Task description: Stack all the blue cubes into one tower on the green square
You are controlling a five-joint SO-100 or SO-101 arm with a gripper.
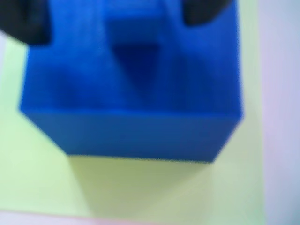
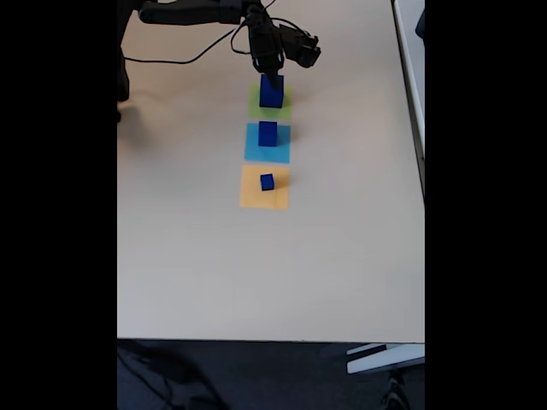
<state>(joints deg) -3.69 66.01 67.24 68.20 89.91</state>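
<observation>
My hand (image 2: 272,75) hangs at the far end of the tabletop (image 2: 342,256), straight above the green square (image 2: 255,104). In the wrist view my 2 black fingertips (image 1: 23,21) sit at the top edge, 1 at each side, with a small blue cube (image 1: 133,44) between them. The picture is blurred, so I cannot tell whether the tips press on that cube or stand just clear of it.

Right under my hand is a big blue cube (image 1: 136,126), and the small cube rests on its top face. The big cube stands on the green square, whose lime surface (image 1: 140,187) shows below and at both sides of it in the wrist view. In the fixed view the 2 read as 1 dark blue stack (image 2: 272,92) on the green patch, its top touching or just beneath my fingertips.

Nearer the camera than my hand, in a straight row, lie 2 more patches. Next to the green one is a light-blue square (image 2: 256,152) with a middle-sized blue cube (image 2: 267,133) on it. Beyond that, farthest from my hand, is an orange square (image 2: 252,196) with a tiny blue cube (image 2: 267,181) on it. Both of these cubes stand well apart from my hand.

My arm (image 2: 188,13) reaches in from the upper left of the fixed view, a black cable (image 2: 184,60) looping beside it.
</observation>
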